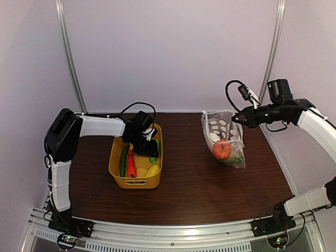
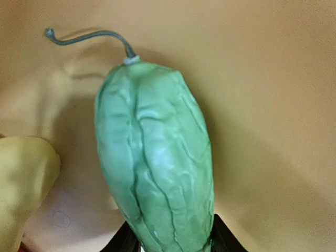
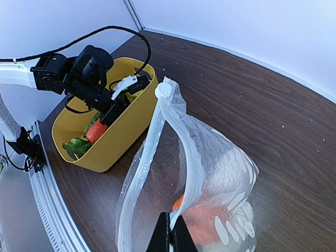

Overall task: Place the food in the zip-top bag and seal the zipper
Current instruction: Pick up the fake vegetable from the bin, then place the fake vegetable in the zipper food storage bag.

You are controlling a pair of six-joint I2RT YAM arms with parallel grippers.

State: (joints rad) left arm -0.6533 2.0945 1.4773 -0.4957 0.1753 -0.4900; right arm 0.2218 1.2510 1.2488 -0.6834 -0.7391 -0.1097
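Note:
The zip-top bag [image 1: 234, 137] stands on the right of the table with its mouth held open. Inside it lie an orange pumpkin [image 1: 221, 149] and a white piece [image 1: 214, 137]. My right gripper [image 1: 234, 118] is shut on the bag's mouth edge [image 3: 172, 223], beside the zipper [image 3: 192, 152]. My left gripper [image 1: 149, 139] is down inside the yellow tub [image 1: 134, 182]. Its black fingers [image 2: 124, 242] press both sides of a wrinkled green vegetable [image 2: 155, 168]. A cucumber [image 1: 123, 160], a red pepper [image 1: 131, 166] and a yellow piece [image 1: 153, 170] also lie in the tub.
The tub's wall [image 2: 273, 105] fills the left wrist view, with a yellow piece [image 2: 21, 178] at its left. Dark wooden table [image 1: 189, 184] lies between tub and bag. White walls and metal rails [image 1: 68, 58] close in the back and sides.

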